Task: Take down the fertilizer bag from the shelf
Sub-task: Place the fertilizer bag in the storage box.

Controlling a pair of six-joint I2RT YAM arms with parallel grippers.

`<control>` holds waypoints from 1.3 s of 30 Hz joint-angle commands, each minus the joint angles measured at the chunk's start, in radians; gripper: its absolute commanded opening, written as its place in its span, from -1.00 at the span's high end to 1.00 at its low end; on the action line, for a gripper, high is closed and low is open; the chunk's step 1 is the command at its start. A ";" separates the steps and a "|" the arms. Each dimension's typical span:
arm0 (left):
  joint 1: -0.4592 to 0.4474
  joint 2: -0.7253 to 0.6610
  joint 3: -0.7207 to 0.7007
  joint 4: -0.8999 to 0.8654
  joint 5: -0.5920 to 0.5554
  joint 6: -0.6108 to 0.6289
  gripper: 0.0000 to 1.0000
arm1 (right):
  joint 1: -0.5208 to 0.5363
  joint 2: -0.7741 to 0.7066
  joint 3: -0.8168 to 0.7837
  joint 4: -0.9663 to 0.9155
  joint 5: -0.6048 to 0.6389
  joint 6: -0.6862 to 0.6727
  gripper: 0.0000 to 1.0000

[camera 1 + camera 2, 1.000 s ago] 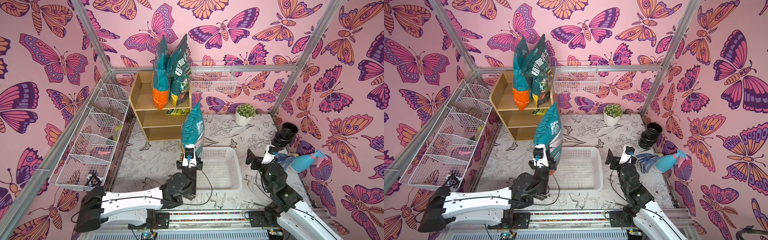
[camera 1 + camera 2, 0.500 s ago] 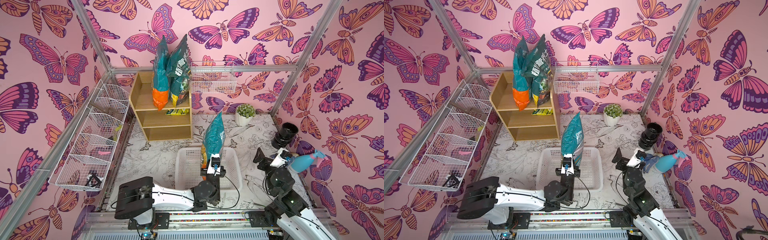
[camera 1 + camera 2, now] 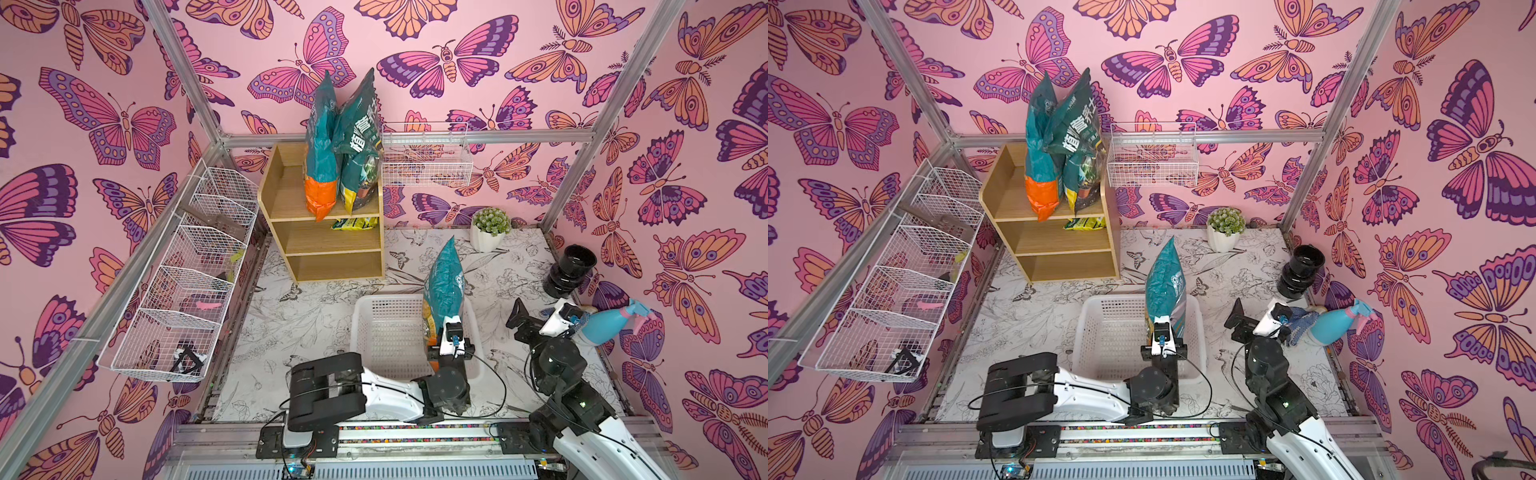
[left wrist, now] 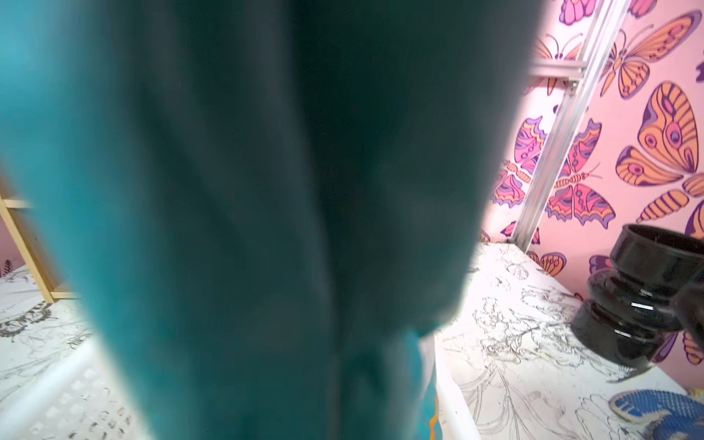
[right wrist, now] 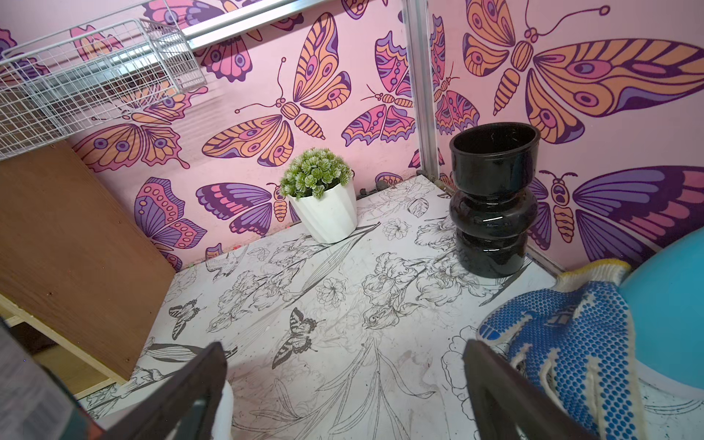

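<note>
Now that the left pincer point(image 3: 448, 332), clamped on the middle of the teal fertilizer bag point(image 3: 444, 282), has swung it clear of the shelf point(image 3: 332, 249) to the right end of the white basket point(image 3: 374, 301), the take-down looks nearly done and it just needs setting down, while the right pincer point(image 5: 343, 384) sits wide open.

Black vase point(image 5: 493, 198) upright in wall corner. Potted plant point(image 5: 324, 205) near vase, apart. Blue-dotted glove point(image 5: 571, 343) near vase, against blue bottle point(image 5: 670, 304). Right gripper point(image 5: 344, 344) spread wide.
</note>
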 commanded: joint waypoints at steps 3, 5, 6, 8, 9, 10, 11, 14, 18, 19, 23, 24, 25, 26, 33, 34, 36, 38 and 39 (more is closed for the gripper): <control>-0.003 0.043 0.070 0.114 0.040 -0.072 1.00 | 0.006 -0.006 -0.010 -0.019 0.003 0.009 -0.98; -0.012 0.073 0.082 0.114 0.036 -0.079 1.00 | 0.007 -0.012 -0.011 -0.021 0.012 0.012 -0.98; -0.017 0.091 0.087 0.114 0.034 -0.080 1.00 | 0.007 -0.015 -0.011 -0.023 0.019 0.015 -0.99; -0.035 0.121 0.099 0.114 0.029 -0.081 1.00 | 0.006 -0.021 -0.013 -0.027 0.036 0.023 -0.98; -0.047 0.137 0.107 0.114 0.026 -0.078 1.00 | 0.006 -0.026 -0.013 -0.032 0.043 0.027 -0.98; -0.058 0.150 0.114 0.114 0.023 -0.075 1.00 | 0.006 -0.030 -0.013 -0.035 0.047 0.029 -0.99; -0.071 0.165 0.121 0.114 0.022 -0.071 1.00 | 0.006 -0.034 -0.016 -0.036 0.049 0.029 -0.99; -0.101 0.211 0.149 0.114 0.016 -0.059 1.00 | 0.006 -0.045 -0.014 -0.049 0.061 0.035 -0.98; -0.117 0.284 0.203 0.114 0.014 -0.050 1.00 | 0.006 -0.070 -0.013 -0.078 0.082 0.055 -0.98; -0.118 0.299 0.218 0.114 0.005 -0.045 1.00 | 0.007 -0.079 -0.011 -0.087 0.085 0.062 -0.99; -0.120 0.349 0.246 0.114 -0.011 -0.063 0.98 | 0.007 -0.128 -0.012 -0.124 0.103 0.092 -0.98; -0.122 0.357 0.249 0.114 -0.011 -0.066 0.86 | 0.006 -0.135 -0.013 -0.127 0.105 0.093 -0.99; -0.122 0.362 0.251 0.114 -0.011 -0.067 0.60 | 0.006 -0.145 -0.015 -0.130 0.106 0.095 -0.99; -0.123 0.365 0.253 0.114 -0.008 -0.062 0.04 | 0.006 -0.151 -0.017 -0.130 0.106 0.095 -0.99; -0.144 0.304 0.214 0.114 0.087 -0.019 -0.98 | 0.006 -0.138 -0.014 -0.125 0.103 0.090 -0.99; -0.147 0.284 0.203 0.114 0.100 -0.015 -0.98 | 0.006 -0.131 -0.012 -0.125 0.101 0.090 -0.99; -0.157 0.242 0.190 0.113 0.138 0.022 -0.98 | 0.006 -0.122 -0.008 -0.124 0.098 0.090 -0.99; -0.174 0.196 0.185 0.111 0.179 0.084 -1.00 | 0.006 -0.111 -0.007 -0.120 0.092 0.088 -0.99; -0.184 0.175 0.186 0.111 0.182 0.112 -1.00 | 0.006 -0.109 -0.005 -0.120 0.090 0.087 -0.99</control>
